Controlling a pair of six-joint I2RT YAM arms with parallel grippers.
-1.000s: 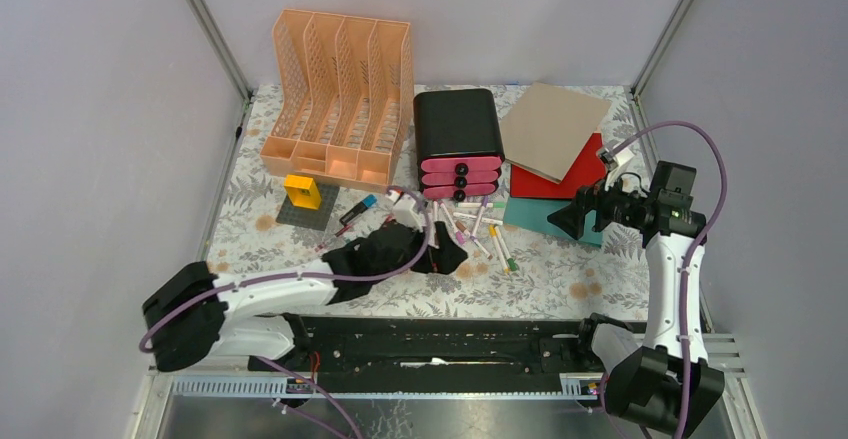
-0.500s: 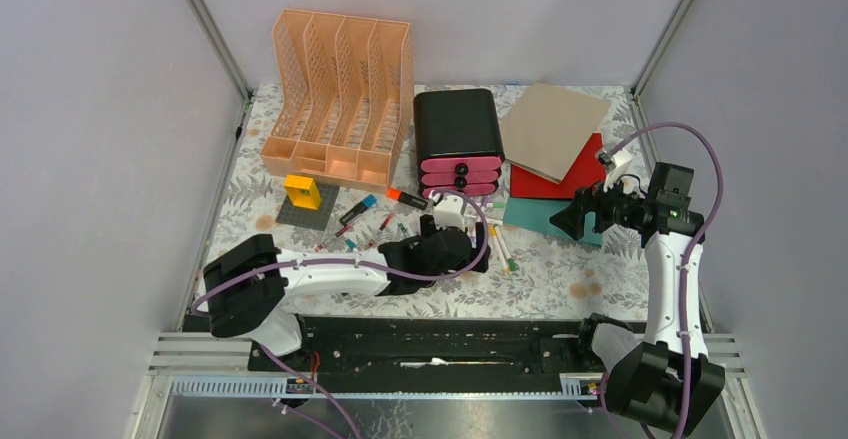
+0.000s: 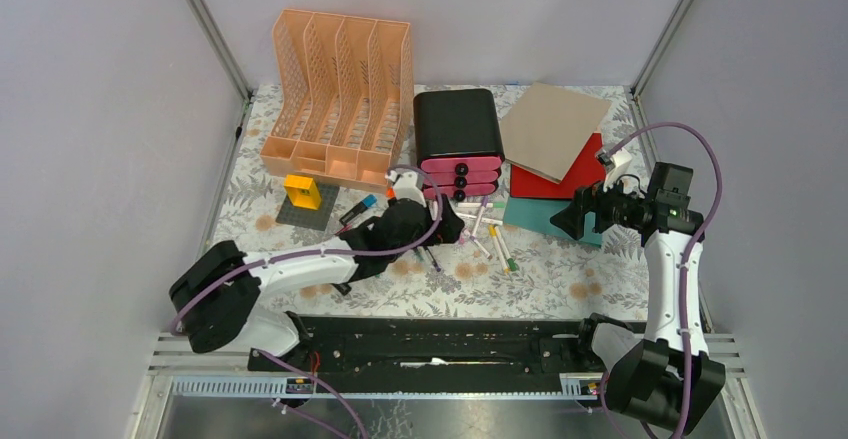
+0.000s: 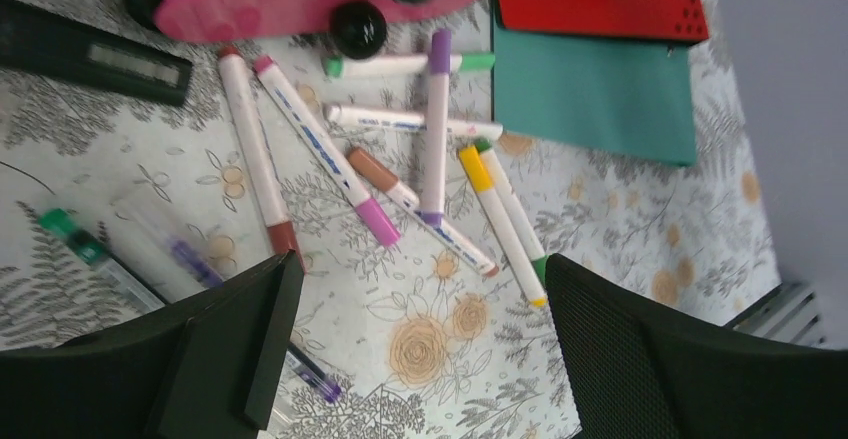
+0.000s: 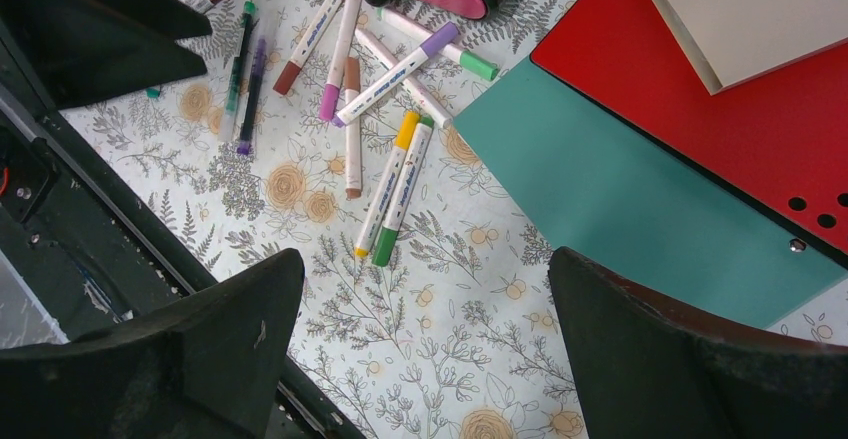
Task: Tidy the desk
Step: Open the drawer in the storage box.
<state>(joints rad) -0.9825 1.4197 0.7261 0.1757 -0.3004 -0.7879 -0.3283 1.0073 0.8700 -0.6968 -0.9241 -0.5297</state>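
Across the flowered desk, which is spread beneath both arms, a scatter of markers is seen just in front of the black drawer box. Over these markers the left gripper is poised, its jaws spread wide with nothing caught between them. Near the edge of the teal folder the right gripper is likewise spread wide and empty.
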